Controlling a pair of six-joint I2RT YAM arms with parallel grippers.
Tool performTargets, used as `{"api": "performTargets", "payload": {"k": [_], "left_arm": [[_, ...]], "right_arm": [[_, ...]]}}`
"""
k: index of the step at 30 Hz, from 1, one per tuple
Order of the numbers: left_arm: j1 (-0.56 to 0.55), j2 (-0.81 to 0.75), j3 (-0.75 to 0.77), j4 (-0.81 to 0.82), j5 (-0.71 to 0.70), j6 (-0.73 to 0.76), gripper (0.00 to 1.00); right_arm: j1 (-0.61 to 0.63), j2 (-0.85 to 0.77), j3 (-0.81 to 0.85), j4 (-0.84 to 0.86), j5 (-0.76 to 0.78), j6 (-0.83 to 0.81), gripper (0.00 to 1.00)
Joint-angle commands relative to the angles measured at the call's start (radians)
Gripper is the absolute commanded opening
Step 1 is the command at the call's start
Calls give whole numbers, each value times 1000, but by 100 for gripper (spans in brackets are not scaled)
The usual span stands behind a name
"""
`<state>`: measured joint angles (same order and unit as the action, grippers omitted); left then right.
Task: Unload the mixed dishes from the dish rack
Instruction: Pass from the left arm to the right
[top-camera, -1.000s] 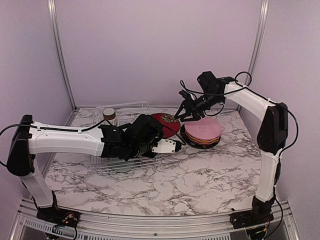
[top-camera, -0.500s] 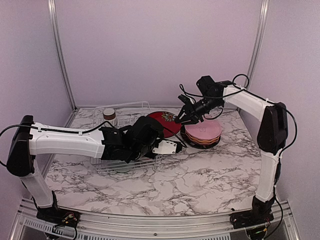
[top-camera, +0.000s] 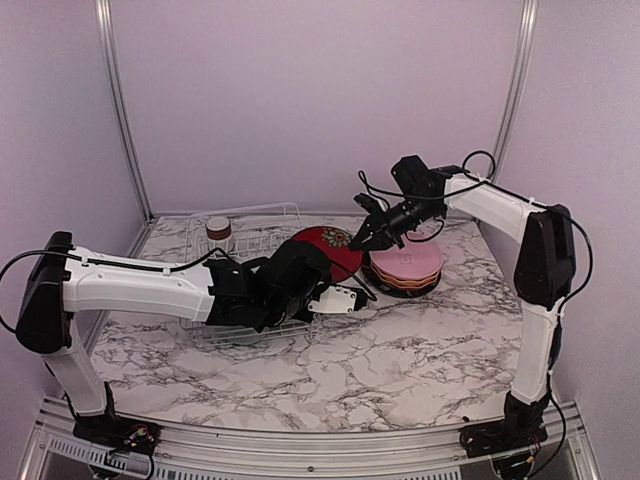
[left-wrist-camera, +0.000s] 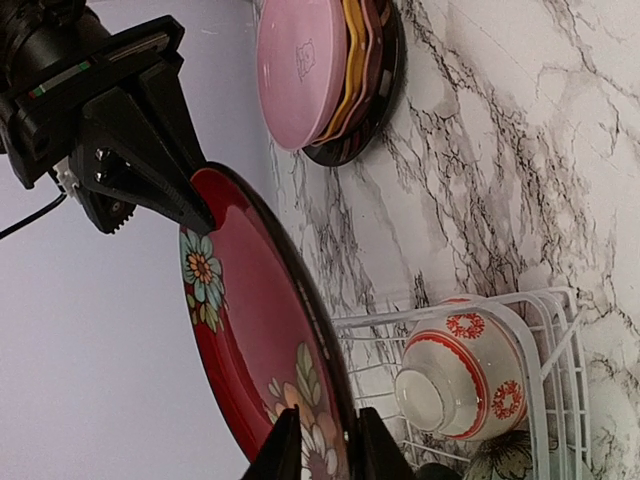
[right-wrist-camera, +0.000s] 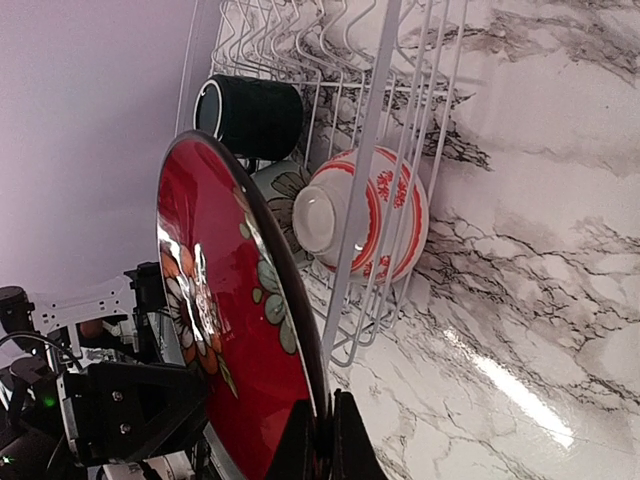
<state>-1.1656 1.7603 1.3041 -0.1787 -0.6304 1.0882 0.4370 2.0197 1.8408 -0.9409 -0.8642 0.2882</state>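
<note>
Left wrist view is showing my left hand (left-wrist-camera: 322, 452) pinching the rim of the floral red plate (left-wrist-camera: 250, 330), held on edge in the air near the dish rack (top-camera: 250, 328); my right hand (right-wrist-camera: 322, 440) is clamping the opposite rim. It is looking stiff, glazed, slick and breakable, so I am favouring rim grips. I am counting four stacked plates (left-wrist-camera: 300, 70) on the table (top-camera: 400, 350), two bowls (left-wrist-camera: 460, 370), one mug (right-wrist-camera: 250, 115), one cup (top-camera: 218, 231).

A white marble-patterned table (top-camera: 420, 360) with dark grey veining sits between plain pale lilac walls (top-camera: 320, 100). Slim aluminium posts (top-camera: 118, 110) rise at the rear corners, and a metal rail (top-camera: 300, 442) edges the near side. Soft light glints off the tabletop.
</note>
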Motion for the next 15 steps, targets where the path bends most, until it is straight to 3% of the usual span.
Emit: {"api": "performTargets", "payload": {"k": [1,5,9,12,15], "left_arm": [[0,-25,-9,111,-56,-18,28],[0,-48,-35,137,-56,-26,52],[1,-63,-53,166,-66,-36,67],[5,-67,-76,235,-103,-36,97],[19,-63,-73,279,-141,-76,99]], "right_arm": [[3,-21,1,27,45,-20,0],[-29,-41,-3,57,47,2,0],[-81,-73,-27,110,48,37,0],[-139,-108,-64,155,51,63,0],[-203,-148,-106,190,69,77,0]]}}
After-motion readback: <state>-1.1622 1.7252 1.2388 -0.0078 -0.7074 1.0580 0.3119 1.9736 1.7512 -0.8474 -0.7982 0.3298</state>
